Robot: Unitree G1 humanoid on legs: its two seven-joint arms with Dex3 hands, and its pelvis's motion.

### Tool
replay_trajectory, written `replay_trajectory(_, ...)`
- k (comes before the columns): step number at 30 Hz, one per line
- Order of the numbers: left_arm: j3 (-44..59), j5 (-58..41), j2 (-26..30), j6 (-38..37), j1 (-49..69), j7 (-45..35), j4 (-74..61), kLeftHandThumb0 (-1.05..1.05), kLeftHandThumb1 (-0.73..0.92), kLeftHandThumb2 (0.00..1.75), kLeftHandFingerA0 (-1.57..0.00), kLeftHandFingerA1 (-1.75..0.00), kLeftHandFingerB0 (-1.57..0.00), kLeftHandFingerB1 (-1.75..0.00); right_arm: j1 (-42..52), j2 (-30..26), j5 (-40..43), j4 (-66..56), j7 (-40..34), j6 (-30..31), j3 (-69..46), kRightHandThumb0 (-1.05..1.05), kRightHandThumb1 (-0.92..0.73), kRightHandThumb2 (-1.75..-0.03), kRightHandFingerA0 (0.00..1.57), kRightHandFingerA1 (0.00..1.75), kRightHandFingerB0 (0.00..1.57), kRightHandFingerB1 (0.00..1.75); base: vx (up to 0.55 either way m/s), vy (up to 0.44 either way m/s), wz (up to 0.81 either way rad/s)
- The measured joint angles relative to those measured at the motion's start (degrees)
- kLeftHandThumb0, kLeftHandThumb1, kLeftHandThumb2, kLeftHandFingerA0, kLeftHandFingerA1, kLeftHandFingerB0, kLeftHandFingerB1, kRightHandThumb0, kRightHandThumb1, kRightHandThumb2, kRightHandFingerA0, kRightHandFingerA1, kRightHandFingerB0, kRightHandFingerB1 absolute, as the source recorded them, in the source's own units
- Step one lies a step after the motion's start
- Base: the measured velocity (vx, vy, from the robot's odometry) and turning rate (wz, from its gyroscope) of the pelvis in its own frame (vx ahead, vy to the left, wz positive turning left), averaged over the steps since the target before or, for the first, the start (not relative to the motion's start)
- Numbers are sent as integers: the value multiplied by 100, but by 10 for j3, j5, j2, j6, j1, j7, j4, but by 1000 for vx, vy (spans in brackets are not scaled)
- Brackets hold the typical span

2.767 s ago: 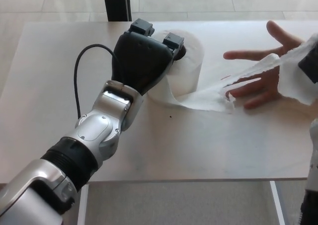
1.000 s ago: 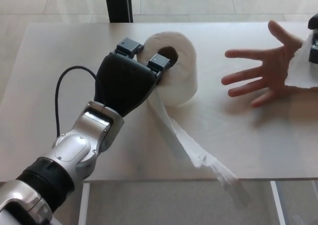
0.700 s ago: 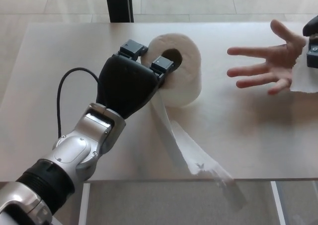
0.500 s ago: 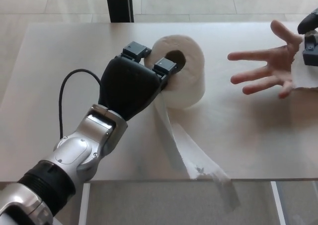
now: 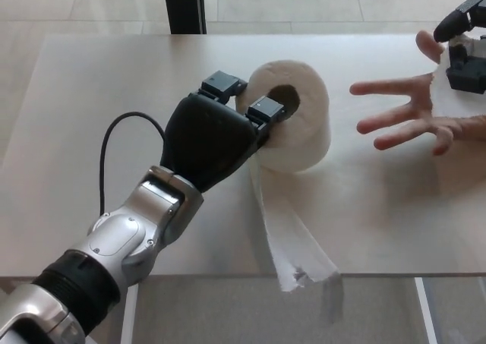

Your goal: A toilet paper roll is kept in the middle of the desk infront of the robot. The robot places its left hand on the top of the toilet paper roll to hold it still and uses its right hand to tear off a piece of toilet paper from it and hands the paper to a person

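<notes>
A white toilet paper roll (image 5: 300, 127) is held up over the middle of the desk (image 5: 91, 131). My left hand (image 5: 216, 127) grips the left side of its wall at the top rim, one finger in the core hole. A loose tail of paper (image 5: 292, 238) runs from the roll over the desk's front edge. At the far right my right hand (image 5: 463, 44) is shut on a torn piece of paper (image 5: 448, 93), held over a person's open palm (image 5: 414, 112).
A dark post (image 5: 184, 6) stands behind the desk's far edge. A black cable (image 5: 121, 154) loops beside my left forearm. Tiled floor shows beyond the desk and below its front edge.
The torn piece, still joined to the roll at first, has come free. My right hand has come down with it over the person's palm. The loose tail swung to hang off the front edge.
</notes>
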Motion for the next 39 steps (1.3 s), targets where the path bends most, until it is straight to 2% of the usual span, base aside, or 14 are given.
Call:
replay_trajectory(2,0,0,1,0,0,-15,-12,-102,63,92,0,-18,0,-1,2,0,-2,2,0,-3,0,-10,-58,-110,88,157,81,136,0,0,0)
replay_trajectory(8,13,1,32,-1,-16,-64,-67,-87,51,82,0,-22,0,0,10,-3,-6,6,0,-12,0,-14,-58,-104,87,137,87,99,0,0,0)
replay_trajectory(10,30,0,50,-2,-27,-79,-96,-69,69,79,0,0,0,0,11,-4,-7,13,1,-17,0,-11,-57,-102,86,137,89,82,0,0,0)
replay_trajectory(11,42,0,63,-4,-36,-89,-118,-63,68,75,0,0,0,0,11,-5,-9,19,2,-21,0,-14,-75,-75,88,118,74,59,0,0,0)
replay_trajectory(15,85,1,111,-9,-71,-115,-191,-67,72,74,0,0,0,-8,14,-7,-10,32,9,-22,-3,-24,-77,-62,84,84,58,45,0,0,0)
replay_trajectory(18,121,-1,150,-21,-88,-137,-251,-67,74,75,0,0,-6,-8,15,-17,-18,42,20,-21,5,-70,-62,-99,1,35,3,28,0,0,0)
replay_trajectory(20,141,-9,169,-33,-88,-150,-283,-68,73,78,0,-5,-2,-21,15,-32,-31,40,37,-11,34,-80,-66,-103,2,16,5,21,0,0,0)
replay_trajectory(21,149,-13,176,-39,-88,-156,-295,-70,70,75,0,0,-9,-16,14,-38,-38,38,45,-5,48,-81,-84,-69,0,3,0,23,0,0,0)
replay_trajectory(22,154,-15,180,-43,-88,-158,-302,-71,68,77,0,-1,-4,-14,13,-43,-43,37,51,-1,60,-104,-78,-110,0,6,0,6,0,0,0)
replay_trajectory(24,166,-20,191,-54,-82,-165,-319,-71,67,77,0,-1,-4,-16,10,-52,-57,31,65,11,86,-104,-76,-115,0,16,5,7,0,0,0)
replay_trajectory(33,210,-50,224,-90,11,-200,-388,-60,72,61,0,-14,-2,-38,1,-66,-108,9,120,73,158,-105,-83,-120,0,21,0,2,0,0,0)
replay_trajectory(37,230,-63,224,-102,63,-204,-403,-65,61,81,0,-17,-2,-34,1,-71,-126,2,137,98,171,-105,-83,-120,0,24,0,2,0,0,0)
replay_trajectory(38,237,-66,223,-106,75,-204,-405,-57,65,60,0,-12,-3,-37,1,-72,-131,1,142,105,173,-95,-92,-85,0,0,0,0,0,0,0)
replay_trajectory(39,243,-67,223,-108,84,-205,-408,-65,57,77,0,-15,-2,-29,1,-72,-134,0,145,111,175,-100,-92,-91,0,0,0,0,0,0,0)
